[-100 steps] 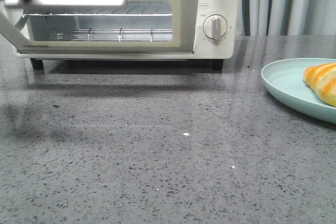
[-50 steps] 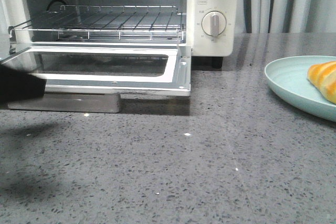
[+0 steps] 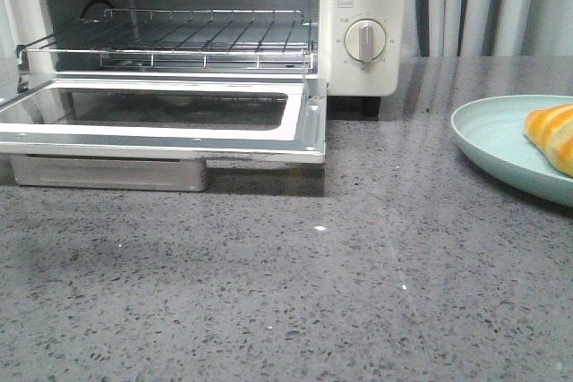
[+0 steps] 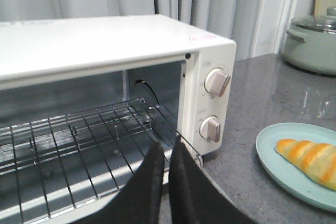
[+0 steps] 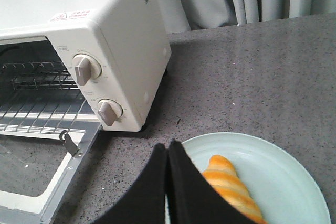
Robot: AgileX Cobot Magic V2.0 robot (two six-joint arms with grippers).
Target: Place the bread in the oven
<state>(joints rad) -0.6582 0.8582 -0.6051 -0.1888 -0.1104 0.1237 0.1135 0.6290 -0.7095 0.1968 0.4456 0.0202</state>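
Grippers left (image 4: 167, 153) and right (image 5: 168, 156) both clenched, empty. Oven (image 3: 358, 6) door down. Bread (image 3: 553, 136) on plate (image 3: 488, 145) at 3 o'clock.

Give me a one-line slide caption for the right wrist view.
Shut right gripper hovers over the pale green round plate holding the golden-orange ridged bread, beside the cream-white toaster oven with its glass door dropped open.

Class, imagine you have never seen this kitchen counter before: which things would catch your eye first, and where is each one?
The cream-white toaster oven at the far left of the grey counter stands out, its glass door dropped flat and the wire rack bare inside. At the right edge, an orange-striped bread roll lies on a pale green plate. The left wrist view also shows a lidded pot behind the plate.
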